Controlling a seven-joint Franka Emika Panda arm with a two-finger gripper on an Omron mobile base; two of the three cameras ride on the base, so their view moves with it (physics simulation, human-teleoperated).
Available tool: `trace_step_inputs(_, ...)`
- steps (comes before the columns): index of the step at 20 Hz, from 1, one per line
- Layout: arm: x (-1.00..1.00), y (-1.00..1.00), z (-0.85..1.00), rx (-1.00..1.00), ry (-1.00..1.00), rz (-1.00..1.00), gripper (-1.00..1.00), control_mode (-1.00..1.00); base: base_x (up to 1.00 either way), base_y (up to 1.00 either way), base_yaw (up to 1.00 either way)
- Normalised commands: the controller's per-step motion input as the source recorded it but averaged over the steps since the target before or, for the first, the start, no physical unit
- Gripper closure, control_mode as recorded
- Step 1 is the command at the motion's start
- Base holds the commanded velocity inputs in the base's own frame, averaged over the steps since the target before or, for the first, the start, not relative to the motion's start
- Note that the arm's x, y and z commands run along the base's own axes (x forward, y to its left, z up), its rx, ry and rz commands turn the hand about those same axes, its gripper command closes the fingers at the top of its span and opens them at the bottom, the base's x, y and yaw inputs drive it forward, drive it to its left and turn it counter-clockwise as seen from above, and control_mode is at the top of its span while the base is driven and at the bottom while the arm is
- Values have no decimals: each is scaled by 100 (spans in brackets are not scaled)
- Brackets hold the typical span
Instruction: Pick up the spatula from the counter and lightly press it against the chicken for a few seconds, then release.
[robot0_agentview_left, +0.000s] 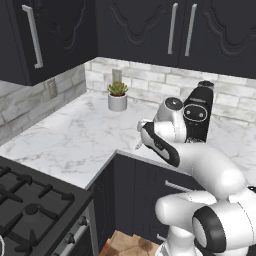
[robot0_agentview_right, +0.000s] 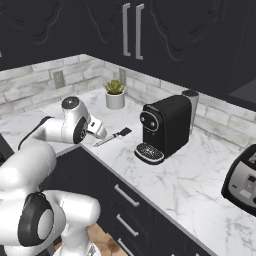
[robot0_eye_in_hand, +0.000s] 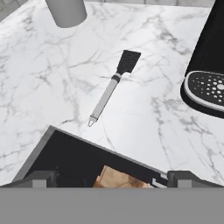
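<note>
The spatula (robot0_eye_in_hand: 109, 89) lies flat on the white marble counter (robot0_eye_in_hand: 52, 78). Its black slotted head points toward the back wall and its silver handle toward the counter's front edge. In the right base view the spatula (robot0_agentview_right: 112, 137) rests just left of the coffee machine. My gripper (robot0_eye_in_hand: 113, 178) hovers above the counter's front edge, a short way from the handle's end, jaws wide open and holding nothing. From the right base view the gripper (robot0_agentview_right: 101, 133) sits right beside the handle end. The handle tip (robot0_agentview_left: 138, 145) peeks out beside my wrist.
A black coffee machine (robot0_agentview_right: 167, 125) with its drip tray (robot0_eye_in_hand: 208, 87) stands close to the right of the spatula. A potted succulent (robot0_agentview_left: 117, 96) sits near the backsplash. A gas stove (robot0_agentview_left: 30, 205) lies to the left, a toaster (robot0_agentview_right: 245, 180) far right.
</note>
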Motion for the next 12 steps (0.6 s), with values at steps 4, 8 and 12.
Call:
trace_step_inputs(4,12,1,-16,0,0,0,-100,-100,0,0,0)
trace_step_inputs(8,12,4,-17,0,0,0,-100,-100,0,0,0)
trace_step_inputs(12,8,1,-14,0,0,0,-100,-100,0,0,0)
